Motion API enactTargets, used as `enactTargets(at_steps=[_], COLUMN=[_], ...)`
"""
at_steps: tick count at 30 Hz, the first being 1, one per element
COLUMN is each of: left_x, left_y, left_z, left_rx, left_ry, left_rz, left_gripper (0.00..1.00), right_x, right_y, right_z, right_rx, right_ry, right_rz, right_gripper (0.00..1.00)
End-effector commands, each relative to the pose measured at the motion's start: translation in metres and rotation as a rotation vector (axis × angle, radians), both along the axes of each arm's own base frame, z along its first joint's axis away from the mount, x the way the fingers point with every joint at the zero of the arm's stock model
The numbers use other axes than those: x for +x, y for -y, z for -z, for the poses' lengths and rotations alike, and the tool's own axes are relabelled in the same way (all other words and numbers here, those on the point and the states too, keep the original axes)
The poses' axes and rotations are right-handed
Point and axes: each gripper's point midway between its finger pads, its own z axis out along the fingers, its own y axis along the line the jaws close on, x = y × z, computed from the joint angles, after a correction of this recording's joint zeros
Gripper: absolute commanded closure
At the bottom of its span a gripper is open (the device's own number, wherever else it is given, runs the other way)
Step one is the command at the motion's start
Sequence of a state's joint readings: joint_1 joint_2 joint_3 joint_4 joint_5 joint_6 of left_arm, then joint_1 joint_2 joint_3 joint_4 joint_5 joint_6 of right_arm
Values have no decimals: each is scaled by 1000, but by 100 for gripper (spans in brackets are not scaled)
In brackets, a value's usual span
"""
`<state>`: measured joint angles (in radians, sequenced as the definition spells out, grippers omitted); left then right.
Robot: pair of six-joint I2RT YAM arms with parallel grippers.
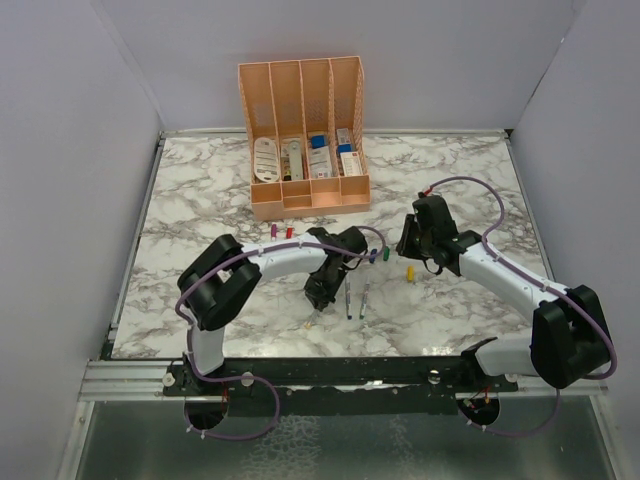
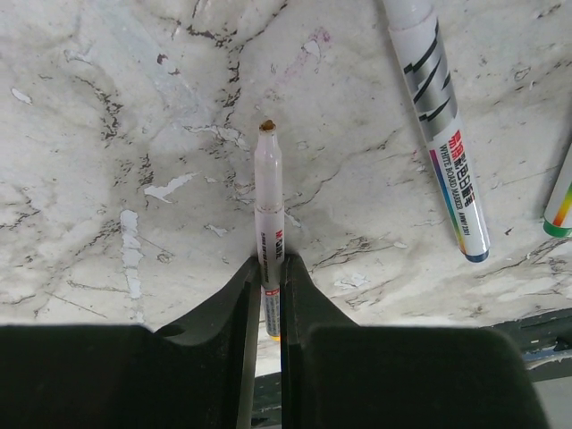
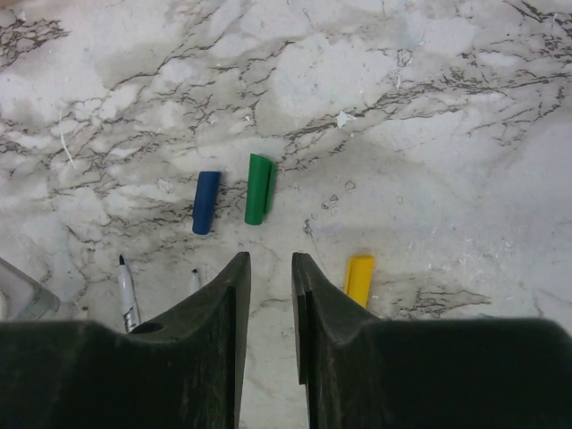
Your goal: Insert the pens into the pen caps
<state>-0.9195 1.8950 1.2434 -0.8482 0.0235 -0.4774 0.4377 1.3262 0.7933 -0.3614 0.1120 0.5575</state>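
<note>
Surface: marble counter [image 1: 200,190], grey-veined.
Left gripper [image 2: 271,268]: clamped on uncapped pen [image 2: 269,179], lower centre of wrist view.
Right gripper [image 3: 271,268]: narrowly parted, empty.
Caps: blue cap [image 3: 206,202], green cap [image 3: 259,189] mid-frame; yellow cap [image 3: 359,279] lower right.

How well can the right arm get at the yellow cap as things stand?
Probably yes: the yellow cap lies free on the table just beside its empty fingers, with nothing between.

Pen [image 2: 269,192] tight between the jaws
</note>
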Motion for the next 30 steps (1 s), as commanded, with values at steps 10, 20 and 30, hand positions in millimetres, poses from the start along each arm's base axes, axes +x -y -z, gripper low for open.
enactTargets(at_steps=[10, 20, 30], left_x=[40, 61, 79], left_y=[1, 14, 17], left_z=[-38, -101, -135], left_rx=[-18, -132, -192], left_ry=[264, 404, 511], left_rz=[-39, -67, -100], left_gripper=[100, 100, 100], right_x=[-15, -31, -30], right_y=[35, 40, 34], right_z=[31, 52, 63], right_rx=[-173, -203, -194], right_ry=[-132, -227, -255], right_rz=[135, 149, 130], right_gripper=[72, 71, 71])
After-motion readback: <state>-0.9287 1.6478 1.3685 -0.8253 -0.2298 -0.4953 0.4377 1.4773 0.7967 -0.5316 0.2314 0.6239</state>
